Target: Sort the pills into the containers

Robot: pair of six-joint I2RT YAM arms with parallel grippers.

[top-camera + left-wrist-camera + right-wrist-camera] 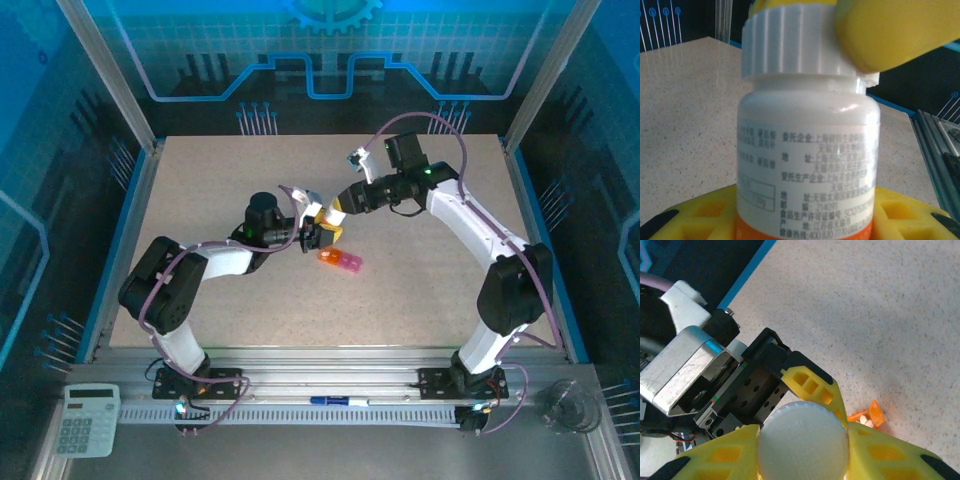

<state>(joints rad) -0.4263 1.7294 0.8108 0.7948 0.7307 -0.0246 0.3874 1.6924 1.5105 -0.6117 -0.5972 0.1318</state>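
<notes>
Right tool [331, 214]: closed from above on the ribbed cap [802, 440], one yellow finger pressed to each side of it; centre of the top view.
Left tool [316, 237]: holding the white bottle [807, 150] by its lower body, with its yellow fingers at the bottom corners of the left wrist view; just below and left of the right tool in the top view.
White bottle: upright between the two tools; its printed label faces the left wrist camera, with an orange band at its foot.
Ribbed cap: seated on the bottle's neck; a yellow finger of the right tool covers its upper right edge in the left wrist view.
Containers [341, 260]: lying on the table [430, 290] just below and right of the tools in the top view, orange compartment at the left end, pink to its right; neither tool touches them.
Table: pale and speckled.
Calculator [87, 418]: lower left corner of the top view, on the metal ledge.
Pen [335, 401]: on the rail between the arm bases.
</notes>
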